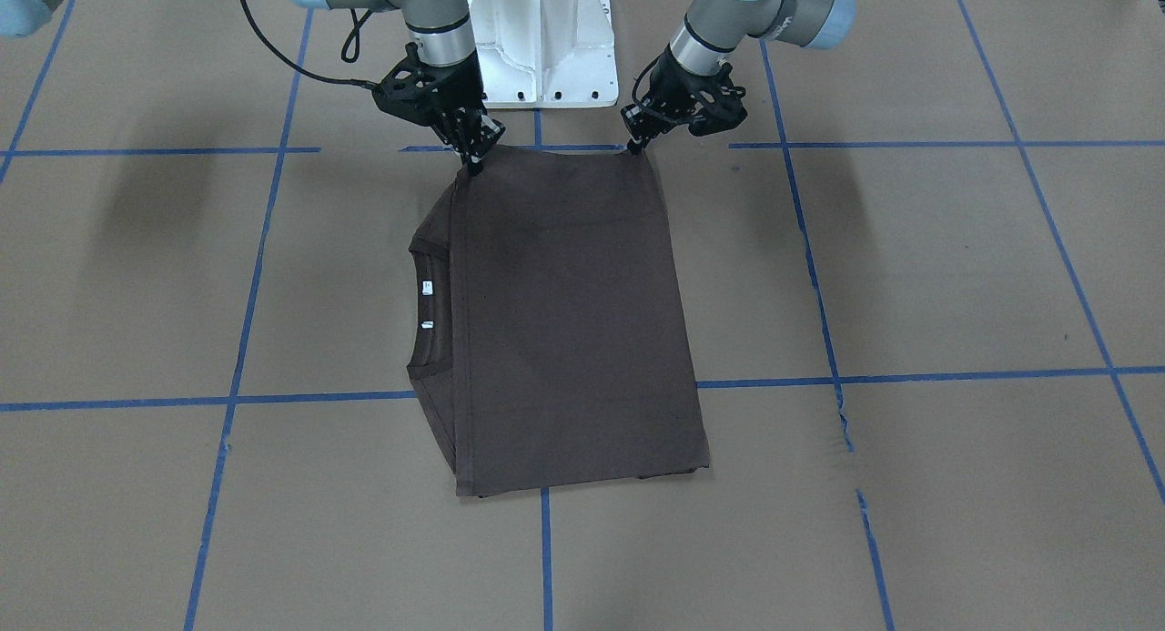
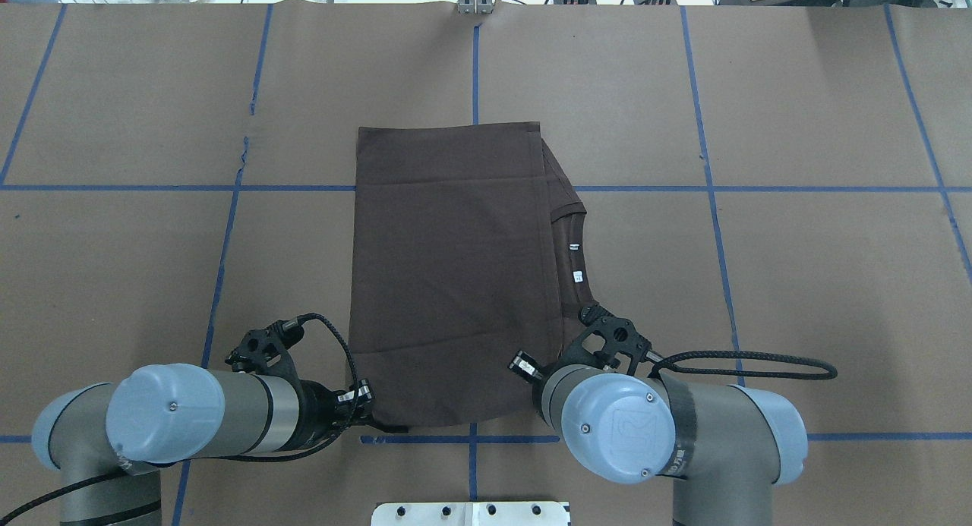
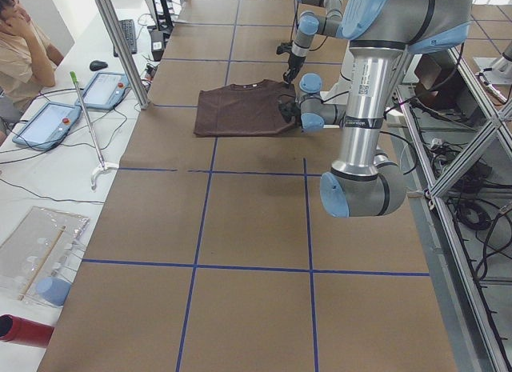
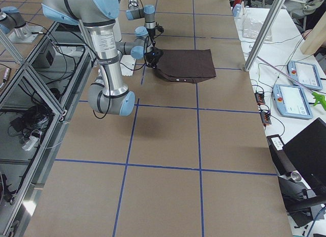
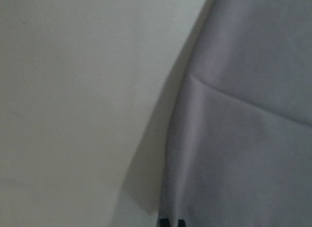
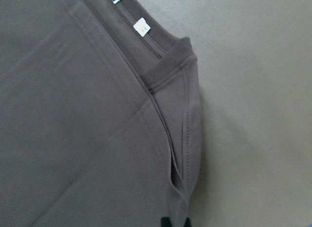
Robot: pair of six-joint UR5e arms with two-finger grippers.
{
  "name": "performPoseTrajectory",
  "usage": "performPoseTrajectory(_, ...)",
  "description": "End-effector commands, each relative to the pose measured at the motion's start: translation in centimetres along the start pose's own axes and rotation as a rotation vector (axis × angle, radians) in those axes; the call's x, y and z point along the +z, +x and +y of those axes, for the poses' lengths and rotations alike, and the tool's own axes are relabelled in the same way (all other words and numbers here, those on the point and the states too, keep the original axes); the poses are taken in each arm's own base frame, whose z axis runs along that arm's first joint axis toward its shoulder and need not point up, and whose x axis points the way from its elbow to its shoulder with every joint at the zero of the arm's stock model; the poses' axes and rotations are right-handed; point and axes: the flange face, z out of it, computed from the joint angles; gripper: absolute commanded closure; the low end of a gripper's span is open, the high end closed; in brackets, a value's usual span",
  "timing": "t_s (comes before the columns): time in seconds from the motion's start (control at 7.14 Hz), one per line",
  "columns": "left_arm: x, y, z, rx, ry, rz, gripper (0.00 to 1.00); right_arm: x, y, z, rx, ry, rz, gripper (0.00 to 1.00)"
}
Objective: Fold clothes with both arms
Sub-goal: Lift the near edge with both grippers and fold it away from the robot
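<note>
On tan table top, T-shirt (image 1: 564, 321) — matte rectangle (ribbed collar (image 1: 428, 312) out), left gripper (image 1: 633, 147) and right gripper (image 1: 473, 162) pinching corners.

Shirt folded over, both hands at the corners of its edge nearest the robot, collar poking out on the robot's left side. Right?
Wrong side: the collar pokes out on the robot's right, by the right hand, as the overhead exterior view shows. The rest holds: the T-shirt is folded over, with the left hand and right hand at the corners of its edge nearest the robot.
</note>
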Motion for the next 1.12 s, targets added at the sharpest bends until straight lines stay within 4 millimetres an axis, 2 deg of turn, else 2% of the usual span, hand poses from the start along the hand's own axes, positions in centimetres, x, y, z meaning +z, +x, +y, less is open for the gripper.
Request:
performPoseTrajectory(0.0, -3.5, 1.3, 1.7, 0.001, -0.013, 0.003, 1.00, -5.2, 0.7, 0.7, 0.018, -0.021, 0.004, 1.00)
performPoseTrajectory(0.14, -3.6, 1.8, 0.8, 0.006, 0.005, 0.011, 1.00, -5.3, 0.1, -0.6, 0.034, -0.002, -0.005, 1.00)
performPoseTrajectory(0.28, -5.1, 4.0, -2.6, -0.009, 0.068, 0.057, 1.00, -6.0, -1.7, -4.1, 0.072, 0.034, -0.040, 1.00)
performPoseTrajectory(0.42, -7.6, 6.5, -5.8, 0.010, 0.131, 0.112, 1.00, -6.9, -4.0, -7.4, 0.108, 0.077, -0.075, 1.00)
performPoseTrajectory(0.7, -7.7, 11.0, -9.1, 0.089, 0.222, 0.076, 1.00, -6.4, -7.1, -12.1, 0.154, 0.073, -0.083, 1.00)
performPoseTrajectory(0.84, -7.7, 11.1, -11.3, 0.081, 0.258, 0.067, 1.00, -4.4, -8.3, -13.8, 0.175, 0.068, -0.082, 1.00)
performPoseTrajectory(0.98, -7.0, 10.8, -12.6, 0.120, 0.282, 0.040, 1.00, -3.0, -9.5, -15.9, 0.198, 0.067, -0.095, 1.00)
